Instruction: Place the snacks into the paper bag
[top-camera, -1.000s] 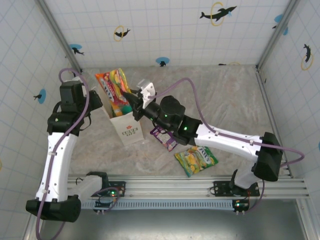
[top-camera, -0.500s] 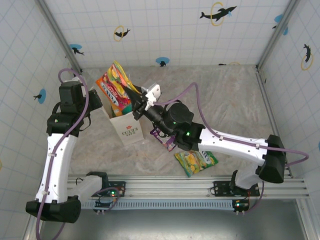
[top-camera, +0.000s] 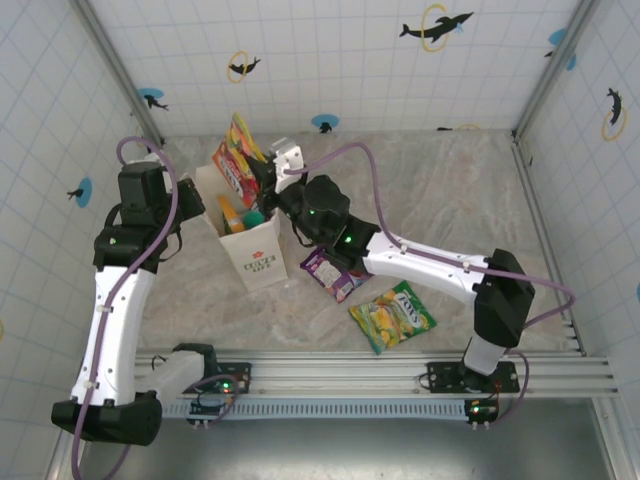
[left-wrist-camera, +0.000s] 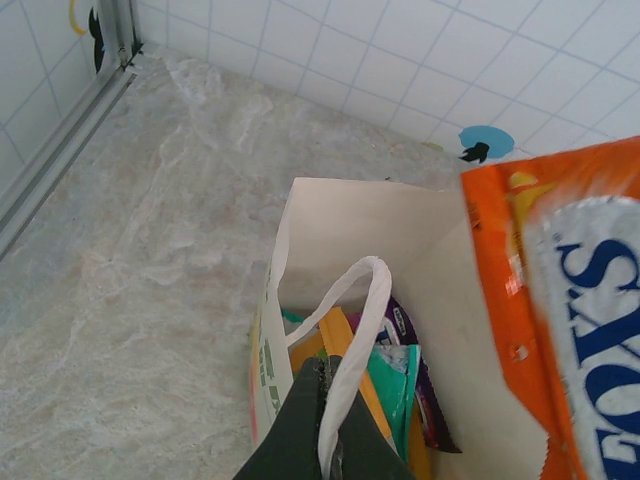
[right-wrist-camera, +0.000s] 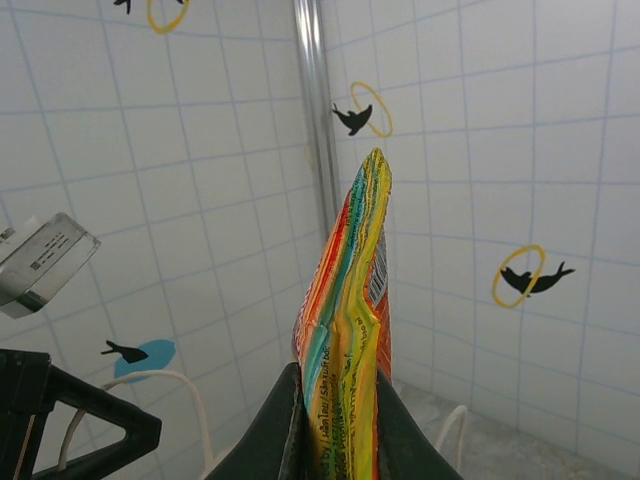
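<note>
The cream paper bag (top-camera: 256, 256) stands upright at the left of the floor, mouth open. My left gripper (top-camera: 203, 208) is at the bag's left rim, and in the left wrist view it (left-wrist-camera: 331, 415) is shut on the white cord handle (left-wrist-camera: 358, 320). Teal (left-wrist-camera: 400, 372), purple (left-wrist-camera: 428, 400) and orange packets stand inside the bag. My right gripper (top-camera: 264, 178) is shut on an orange and yellow snack packet (top-camera: 236, 160), held upright over the far side of the bag's mouth. In the right wrist view that packet (right-wrist-camera: 352, 300) stands edge-on between the fingers (right-wrist-camera: 292, 405).
A purple packet (top-camera: 329, 273) lies on the floor just right of the bag. A green-yellow packet (top-camera: 392, 318) lies nearer the front rail. Tiled walls close in the back and both sides. The right arm stretches across the middle of the floor.
The right arm has swung the orange packet toward the back wall, from over the bag's mouth to above its far side. The left arm has held still at the handle.
</note>
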